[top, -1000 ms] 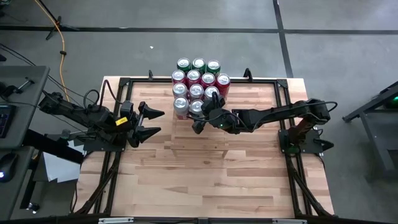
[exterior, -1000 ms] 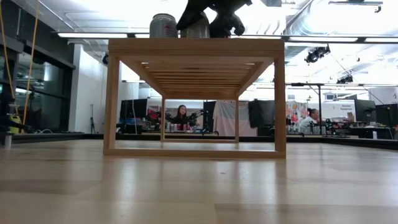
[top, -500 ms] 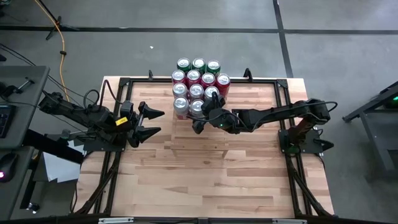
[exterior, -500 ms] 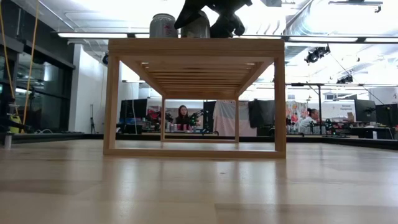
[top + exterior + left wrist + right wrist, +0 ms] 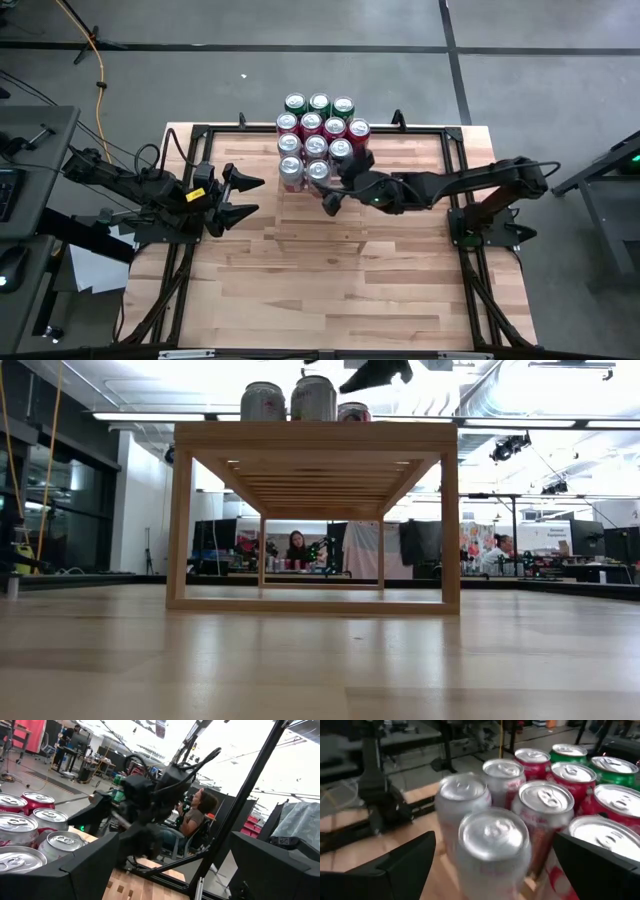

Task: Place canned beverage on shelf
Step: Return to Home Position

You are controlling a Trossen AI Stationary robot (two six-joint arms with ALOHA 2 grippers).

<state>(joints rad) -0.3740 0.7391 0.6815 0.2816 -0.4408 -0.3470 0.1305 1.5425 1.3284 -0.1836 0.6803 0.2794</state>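
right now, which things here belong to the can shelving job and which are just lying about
Part of the job:
- shelf
- cans standing on it
- right tool, open, above the shelf beside the nearest cans

Just lying about:
- left tool, open, idle at the table's left side
- yellow cable on the floor
- papers left of the table

The shelf [image 5: 320,225] stands on the counter [image 5: 300,290], midway across it and toward its far edge. Twelve soda cans [image 5: 315,146] stand upright on the shelf's top, packed at its far end in four rows: three farthest back, then four, three, and two nearest. The right tool [image 5: 335,190] hangs above the shelf, just on the near right of the front row. The left tool [image 5: 248,196] sits off the shelf's left side, over the counter. A seated person [image 5: 297,548] shows far behind the shelf, between its legs.
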